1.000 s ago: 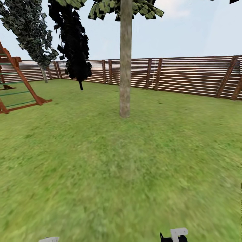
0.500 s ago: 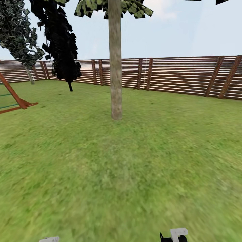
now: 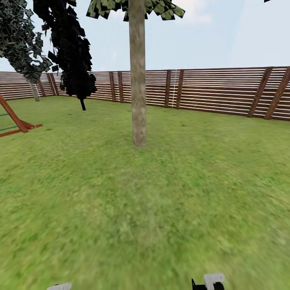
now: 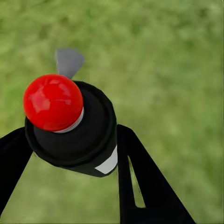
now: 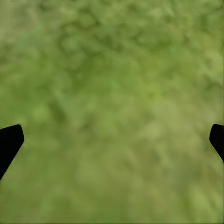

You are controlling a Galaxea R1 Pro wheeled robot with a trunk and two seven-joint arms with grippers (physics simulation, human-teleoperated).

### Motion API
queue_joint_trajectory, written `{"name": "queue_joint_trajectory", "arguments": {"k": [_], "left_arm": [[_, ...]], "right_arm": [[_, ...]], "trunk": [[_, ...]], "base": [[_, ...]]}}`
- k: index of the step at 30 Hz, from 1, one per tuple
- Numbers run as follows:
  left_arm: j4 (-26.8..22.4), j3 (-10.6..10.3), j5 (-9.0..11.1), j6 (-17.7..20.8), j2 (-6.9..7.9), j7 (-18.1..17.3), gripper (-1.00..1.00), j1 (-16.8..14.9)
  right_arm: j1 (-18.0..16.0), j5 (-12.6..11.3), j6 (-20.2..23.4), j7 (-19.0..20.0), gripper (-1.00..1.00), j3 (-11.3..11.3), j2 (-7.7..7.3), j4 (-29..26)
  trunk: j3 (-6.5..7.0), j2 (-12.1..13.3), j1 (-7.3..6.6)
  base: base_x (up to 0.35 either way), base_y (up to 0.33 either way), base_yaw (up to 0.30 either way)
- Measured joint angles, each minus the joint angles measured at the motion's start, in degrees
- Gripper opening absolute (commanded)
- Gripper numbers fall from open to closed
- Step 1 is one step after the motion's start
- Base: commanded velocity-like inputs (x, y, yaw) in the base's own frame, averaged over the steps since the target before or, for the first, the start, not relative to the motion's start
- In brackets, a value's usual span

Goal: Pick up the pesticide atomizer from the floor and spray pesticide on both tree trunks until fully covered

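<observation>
Atomizer held, tree ahead on the lawn.
The left tool (image 4: 70,154) clamps the pesticide atomizer (image 4: 70,126), hiding its lower body; the right tool (image 5: 112,140) gapes wide over blurred grass. The tree trunk (image 3: 138,80) stands ahead on the lawn (image 3: 161,193), its foliage cut off above.

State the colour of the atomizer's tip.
Red, on the atomizer; clearest in the left wrist view.

- Your left gripper (image 4: 70,154) has matte black, flat, tapering fingers (image 4: 140,182); one carries a narrow slot.
- Your right gripper (image 5: 112,140) shows black fingertips (image 5: 9,142) at the frame's side edges.
- Lower edge, head view: white and black arm parts (image 3: 209,282).
</observation>
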Motion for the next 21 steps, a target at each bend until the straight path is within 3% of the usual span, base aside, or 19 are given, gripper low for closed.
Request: {"name": "queue_joint_trajectory", "arguments": {"k": [14,21], "left_arm": [[0.0,0.05,0.07,0.0,0.08,0.0,-1.0,0.0],[0.02,0.02,0.04,0.0,0.03,0.0,-1.0,0.0]], "right_arm": [[0.0,0.07,0.0,0.17,1.0,-0.01,-0.08,0.09],[0.0,0.08,-0.03,0.18,1.0,0.07,-0.99,0.09]], "trunk": [[0.0,0.0,0.0],[0.0,0.0,0.0]], "base": [[0.34,0.0,0.0],[0.34,0.0,0.0]]}}
